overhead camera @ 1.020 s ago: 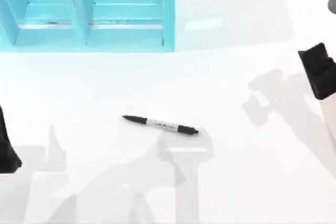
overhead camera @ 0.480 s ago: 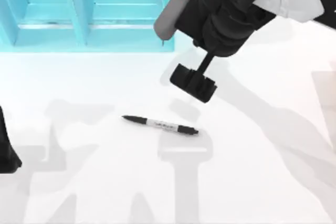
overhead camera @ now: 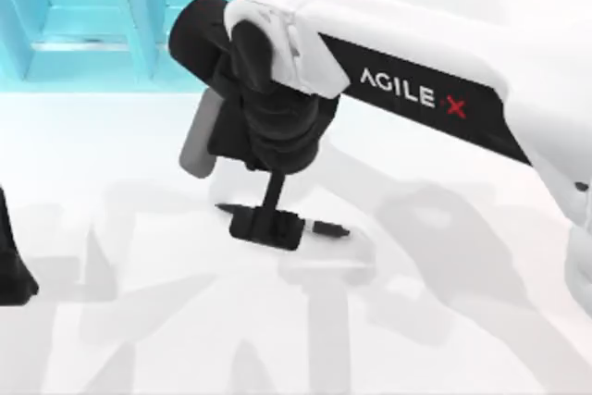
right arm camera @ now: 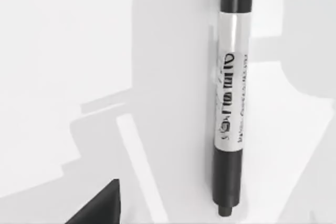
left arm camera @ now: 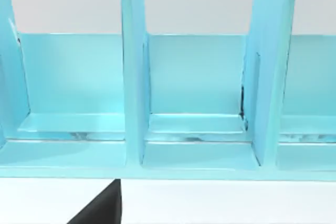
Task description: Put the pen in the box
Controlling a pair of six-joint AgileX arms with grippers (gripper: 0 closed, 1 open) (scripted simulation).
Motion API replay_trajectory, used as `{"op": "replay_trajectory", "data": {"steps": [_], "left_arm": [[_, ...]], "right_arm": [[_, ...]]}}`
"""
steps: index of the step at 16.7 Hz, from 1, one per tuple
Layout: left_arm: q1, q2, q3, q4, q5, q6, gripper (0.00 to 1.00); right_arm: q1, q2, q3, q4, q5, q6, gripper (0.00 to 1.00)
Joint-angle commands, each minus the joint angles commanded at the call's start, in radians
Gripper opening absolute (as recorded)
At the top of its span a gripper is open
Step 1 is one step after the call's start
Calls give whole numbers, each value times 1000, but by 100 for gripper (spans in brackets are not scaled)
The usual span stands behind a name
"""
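Pen [overhead camera: 326,227] lies flat on white worktop [overhead camera: 462,339], well in front of the blue box [overhead camera: 83,34]. Right gripper [overhead camera: 266,228] over pen's middle; can't tell if fingers apart. Left arm parked at worktop's left edge.

The right arm [overhead camera: 416,90] reaches across the middle of the table [overhead camera: 444,339] and blocks the way from above to the pen [overhead camera: 324,227] and to the right corner of the blue box [overhead camera: 83,25]. The box dividers [left arm camera: 134,72] leave open compartments between them. The table front is free
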Motion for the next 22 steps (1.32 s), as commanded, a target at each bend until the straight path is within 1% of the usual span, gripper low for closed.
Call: {"op": "replay_trajectory", "data": {"steps": [8, 16, 21, 22], "left_arm": [[0, 0, 0, 0, 0, 0, 100], [0, 0, 0, 0, 0, 0, 100], [0, 0, 0, 0, 0, 0, 100], [0, 0, 0, 0, 0, 0, 100]], "right_arm": [[-1, 19, -3, 11, 0, -5, 100], [-28, 123, -159, 281, 0, -35, 100], [-31, 132, -171, 299, 0, -37, 100], [-31, 132, -171, 299, 0, -37, 92]]}}
